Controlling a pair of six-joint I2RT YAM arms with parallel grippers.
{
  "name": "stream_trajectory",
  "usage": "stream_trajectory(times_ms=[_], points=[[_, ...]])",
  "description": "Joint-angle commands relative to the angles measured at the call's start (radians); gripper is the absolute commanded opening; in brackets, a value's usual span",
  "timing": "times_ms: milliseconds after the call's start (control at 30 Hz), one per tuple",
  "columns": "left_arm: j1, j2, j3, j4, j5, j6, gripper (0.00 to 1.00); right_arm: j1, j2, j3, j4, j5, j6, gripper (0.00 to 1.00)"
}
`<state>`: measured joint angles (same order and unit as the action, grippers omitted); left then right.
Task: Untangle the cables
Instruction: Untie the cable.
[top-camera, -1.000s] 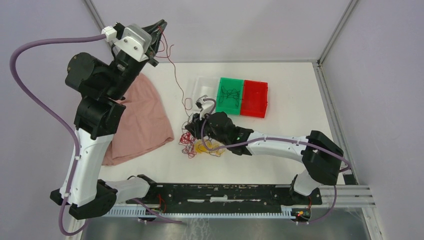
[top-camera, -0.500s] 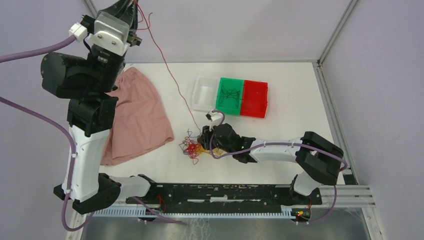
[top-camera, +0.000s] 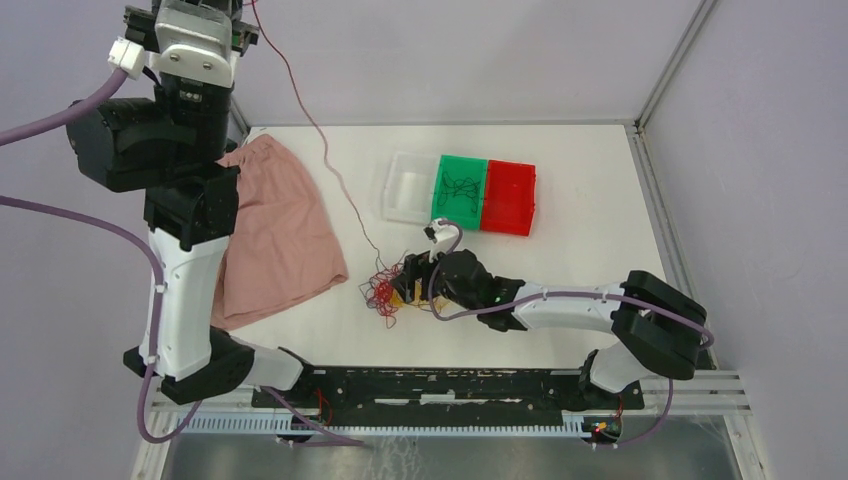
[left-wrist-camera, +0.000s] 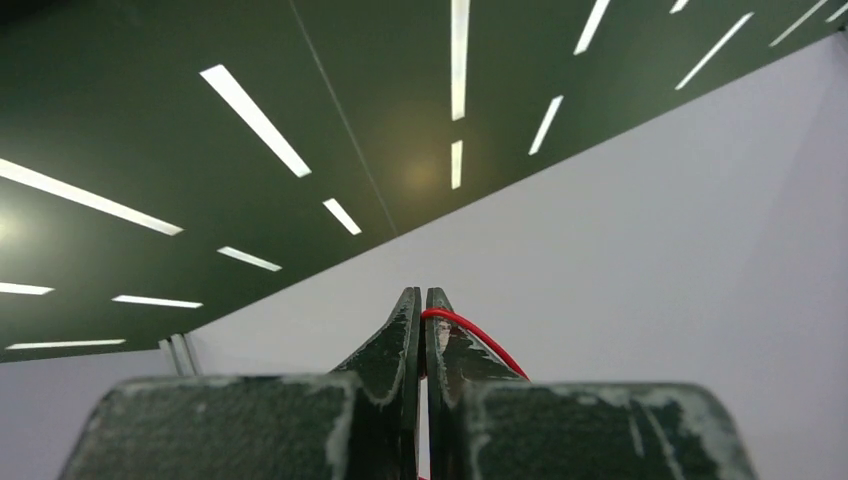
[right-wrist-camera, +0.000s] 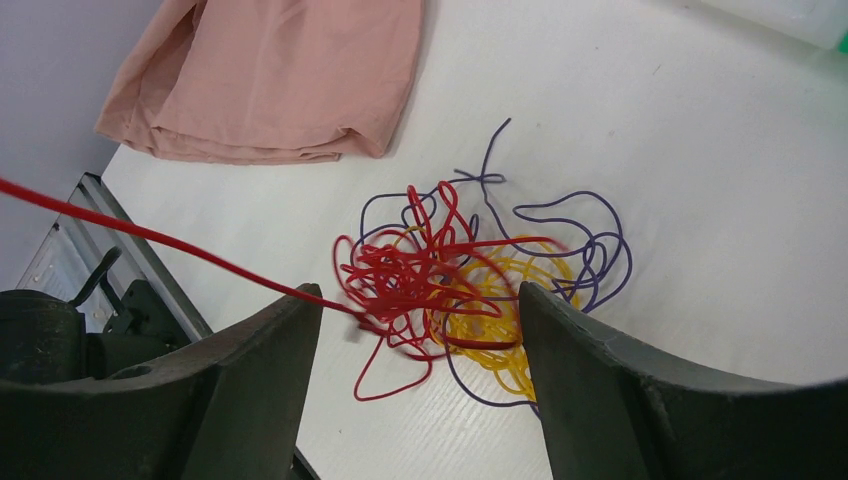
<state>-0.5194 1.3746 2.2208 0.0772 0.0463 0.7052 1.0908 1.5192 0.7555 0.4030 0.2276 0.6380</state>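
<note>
While the left claw (left-wrist-camera: 421, 296) is pinching one thin red wire (left-wrist-camera: 465, 323), the right claw (right-wrist-camera: 420, 300) is gaping over one red-yellow-purple cable tangle (right-wrist-camera: 400, 272).

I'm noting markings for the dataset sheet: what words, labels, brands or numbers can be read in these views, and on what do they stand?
None: no readable text in any view.
The green tray, red tray, clear tray, pink cloth and cables bear no print.
The white marks on the black base rail are too small to tell whether they are text.
</note>
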Motion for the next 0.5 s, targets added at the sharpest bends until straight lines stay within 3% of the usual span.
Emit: stream_trajectory(times_ms=[0, 167, 300, 367, 467], points=[[-0.006, 0.021, 0.096, 0.21, -0.034, 0.106, 0.03, -0.001, -0.028, -0.039, 0.026, 0.034, -0.006, 0.79], [-0.004, 0.05, 0.167, 0.323, -0.001, 0.162, 0.03, -0.002, -0.012, -0.072, 0.027, 0.046, 0.017, 0.78], [-0.004, 0.062, 0.206, 0.311, 0.002, 0.139, 0.03, -0.002, -0.026, -0.093, 0.03, 0.045, 0.025, 0.77], [-0.005, 0.035, 0.169, 0.215, -0.01, 0.092, 0.03, -0.001, -0.065, -0.09, 0.042, 0.022, 0.003, 0.77], [-0.004, -0.047, -0.009, 0.124, -0.019, 0.036, 0.03, -0.002, -0.139, -0.044, 0.061, -0.07, -0.069, 0.79]])
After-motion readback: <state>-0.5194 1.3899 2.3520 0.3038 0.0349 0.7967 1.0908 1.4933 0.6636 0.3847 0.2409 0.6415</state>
